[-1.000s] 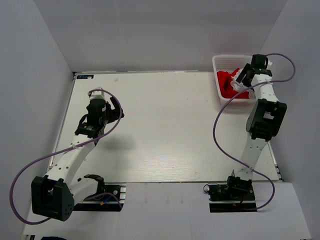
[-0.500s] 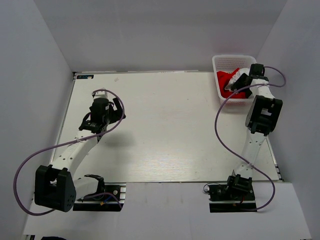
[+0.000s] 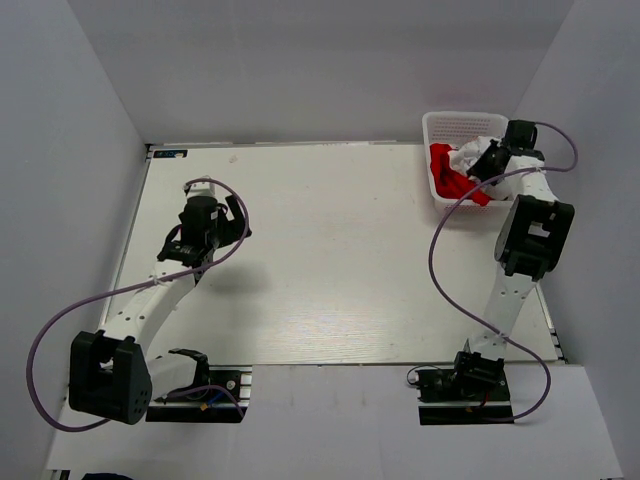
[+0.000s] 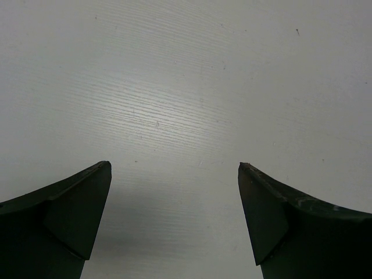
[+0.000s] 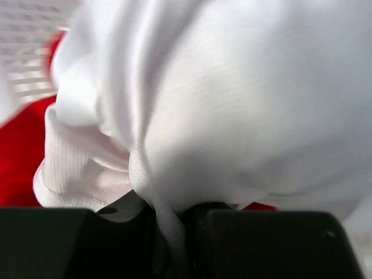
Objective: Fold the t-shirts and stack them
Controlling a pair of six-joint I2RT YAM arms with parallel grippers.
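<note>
Right wrist: soft, creased white t-shirt (image 5: 232,104) in right gripper (image 5: 171,229)

Item: pale rectangular wood-grain counter (image 3: 330,260), matt white finish, fine streaked grain. Carried directly: one white plastic mesh basket (image 3: 455,122), stood at the far right corner; one small dark label (image 3: 170,153), flat at the far left corner.

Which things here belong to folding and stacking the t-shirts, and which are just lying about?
Part of the job:
- white t-shirt, pinched between the fingers of the right gripper
- red t-shirt, crumpled beside it
- left gripper, open and holding nothing

Just there:
- white mesh basket, holding both shirts
- table
</note>
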